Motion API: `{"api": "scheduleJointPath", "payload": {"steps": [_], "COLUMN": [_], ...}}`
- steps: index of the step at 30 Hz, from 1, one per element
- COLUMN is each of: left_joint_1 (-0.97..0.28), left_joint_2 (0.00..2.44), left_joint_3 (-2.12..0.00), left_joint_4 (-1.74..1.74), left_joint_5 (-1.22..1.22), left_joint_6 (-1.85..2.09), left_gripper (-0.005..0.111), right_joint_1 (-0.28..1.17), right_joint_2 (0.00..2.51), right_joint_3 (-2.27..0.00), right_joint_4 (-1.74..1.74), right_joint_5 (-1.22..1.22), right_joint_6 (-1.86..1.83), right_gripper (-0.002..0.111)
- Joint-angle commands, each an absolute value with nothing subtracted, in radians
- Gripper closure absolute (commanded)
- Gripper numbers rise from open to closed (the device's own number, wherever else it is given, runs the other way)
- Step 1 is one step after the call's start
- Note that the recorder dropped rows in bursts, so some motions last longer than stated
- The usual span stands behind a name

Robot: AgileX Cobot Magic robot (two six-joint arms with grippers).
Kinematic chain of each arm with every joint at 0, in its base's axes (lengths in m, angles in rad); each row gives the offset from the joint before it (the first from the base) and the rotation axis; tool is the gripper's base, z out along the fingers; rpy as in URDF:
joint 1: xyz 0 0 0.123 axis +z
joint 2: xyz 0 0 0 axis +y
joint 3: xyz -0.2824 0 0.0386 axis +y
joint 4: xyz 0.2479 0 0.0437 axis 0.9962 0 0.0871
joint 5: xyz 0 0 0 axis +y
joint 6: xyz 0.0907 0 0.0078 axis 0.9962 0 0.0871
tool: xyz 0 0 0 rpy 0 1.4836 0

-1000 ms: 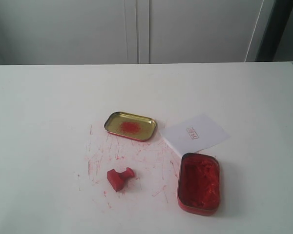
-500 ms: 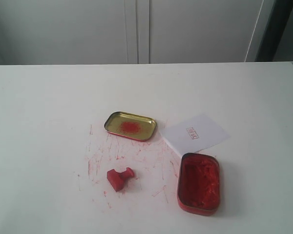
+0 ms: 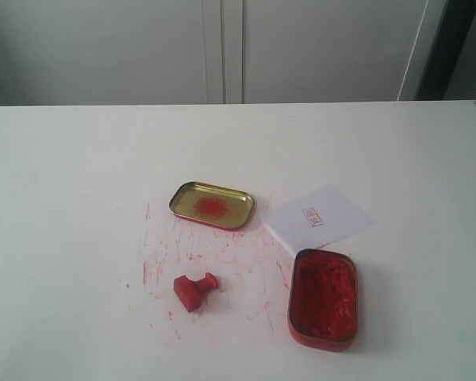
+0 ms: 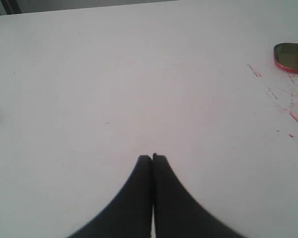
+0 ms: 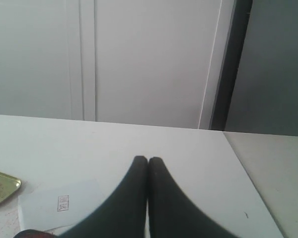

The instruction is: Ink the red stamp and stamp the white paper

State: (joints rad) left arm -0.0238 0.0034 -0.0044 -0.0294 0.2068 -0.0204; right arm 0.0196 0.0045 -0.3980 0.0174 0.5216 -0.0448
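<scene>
The red stamp [image 3: 194, 290] lies tipped on its side on the white table, among red smears. The white paper [image 3: 317, 217] [image 5: 59, 203] rests flat to the right of the gold lid and carries a small red print. Just in front of the paper stands the open tin of red ink [image 3: 324, 298]. Neither gripper appears in the exterior view. My left gripper [image 4: 152, 157] is shut with nothing in it, over bare table. My right gripper [image 5: 148, 159] is also shut and empty, with the paper off to one side of it.
A shallow gold tin lid [image 3: 213, 205] [image 4: 291, 57] with a red blot sits behind the stamp. Red scratch marks [image 3: 206, 258] cover the tabletop between lid, stamp and tin. The table's right edge [image 5: 248, 186] shows in the right wrist view. Pale cabinet doors stand behind the table.
</scene>
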Motion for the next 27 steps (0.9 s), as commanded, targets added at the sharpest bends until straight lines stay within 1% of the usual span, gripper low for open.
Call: {"api": "scheduleJointPath", "payload": {"steps": [1, 6, 18, 22, 27], "left_joint_1": [-0.023, -0.023, -0.023, -0.023, -0.023], "left_joint_2": [0.0, 0.0, 0.0, 0.0, 0.0], "left_joint_3": [0.0, 0.0, 0.0, 0.0, 0.0], "left_joint_4": [-0.029, -0.029, -0.029, -0.029, -0.029], "left_joint_5": [0.202, 0.202, 0.202, 0.202, 0.202], "left_joint_6": [-0.023, -0.023, -0.023, -0.023, -0.023], "left_gripper": [0.107, 0.107, 0.107, 0.107, 0.107], "right_joint_1": [0.043, 0.042, 0.042, 0.042, 0.042], "right_joint_2": [0.0, 0.0, 0.0, 0.0, 0.0], "right_joint_3": [-0.395, -0.379, -0.175, -0.111, -0.027], "right_joint_4": [0.007, 0.007, 0.007, 0.0, 0.0], "right_joint_5": [0.514, 0.505, 0.485, 0.355, 0.35], "right_joint_6": [-0.04, -0.04, -0.04, -0.04, -0.04], "right_gripper": [0.108, 0.108, 0.108, 0.108, 0.108]}}
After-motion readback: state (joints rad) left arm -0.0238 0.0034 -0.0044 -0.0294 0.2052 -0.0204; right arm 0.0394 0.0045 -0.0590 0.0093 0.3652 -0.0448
